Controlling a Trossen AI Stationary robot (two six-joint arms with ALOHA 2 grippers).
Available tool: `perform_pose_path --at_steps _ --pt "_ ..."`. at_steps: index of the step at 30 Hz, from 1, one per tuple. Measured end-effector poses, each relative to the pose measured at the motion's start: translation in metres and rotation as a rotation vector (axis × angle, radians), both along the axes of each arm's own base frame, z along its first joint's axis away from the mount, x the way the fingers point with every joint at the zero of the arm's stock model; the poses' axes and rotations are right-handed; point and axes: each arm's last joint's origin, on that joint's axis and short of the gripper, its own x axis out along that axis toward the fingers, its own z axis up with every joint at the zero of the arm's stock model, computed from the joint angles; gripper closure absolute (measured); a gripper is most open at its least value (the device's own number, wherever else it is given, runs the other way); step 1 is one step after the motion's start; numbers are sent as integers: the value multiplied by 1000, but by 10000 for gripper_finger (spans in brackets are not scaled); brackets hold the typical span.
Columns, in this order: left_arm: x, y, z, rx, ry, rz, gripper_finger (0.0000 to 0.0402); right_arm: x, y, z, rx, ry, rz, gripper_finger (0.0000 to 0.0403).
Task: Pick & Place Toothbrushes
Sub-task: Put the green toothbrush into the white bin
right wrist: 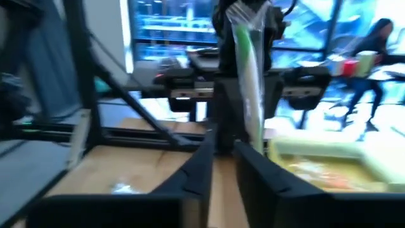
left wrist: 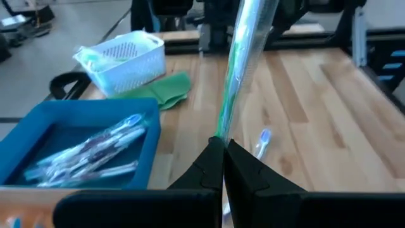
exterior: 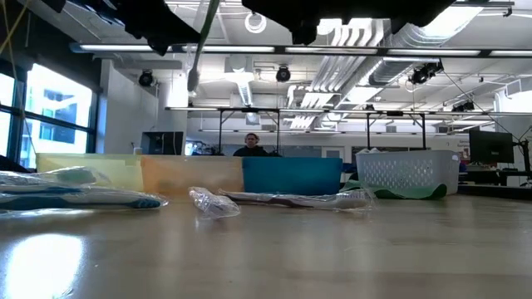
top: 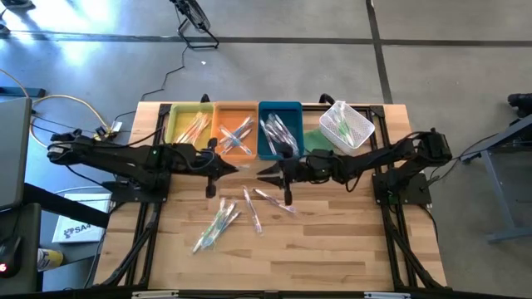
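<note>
The left gripper [left wrist: 223, 144], raised above the desk [top: 332, 249] in front of the orange tray [top: 237, 133], has its jaws shut on a green toothbrush [left wrist: 235, 76]. The right gripper [right wrist: 221, 149] faces it near the blue tray [top: 278, 129]; its jaws are still slightly open around the same wrapped toothbrush, seemingly a handover, so they must shut next. Three trays and one white basket [top: 347, 126] stand behind, with roughly six toothbrushes [top: 218, 223] loose on the desk.

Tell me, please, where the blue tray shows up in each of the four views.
High view: blue tray at the table's far edge, between the orange tray and the white basket.
Low view: centre, left of the basket.
Left wrist view: lower left.
Right wrist view: not in it.
Shared landmark: the white basket.
</note>
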Motion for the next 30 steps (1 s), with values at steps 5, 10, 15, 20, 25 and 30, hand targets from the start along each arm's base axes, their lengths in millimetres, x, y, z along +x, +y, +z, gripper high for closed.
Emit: perform_pose_path --at_steps 5,10,15,20,25,30 --pt "0 3 1 8 -6 -15 401 0 4 4 -48 -42 -62 272" --pt "1 2 3 10 -29 -21 401 0 1 8 -37 -91 -77 238" --pt "5 1 8 25 -97 -65 401 0 1 9 -34 -103 -77 239" --pt "10 1 9 48 -131 -74 401 0 1 9 -33 -103 -76 242" --pt "25 0 4 49 -156 -73 401 0 1 9 -33 -102 -73 242" --pt "41 -1 1 61 -137 -74 401 0 1 9 -34 -98 -74 242"
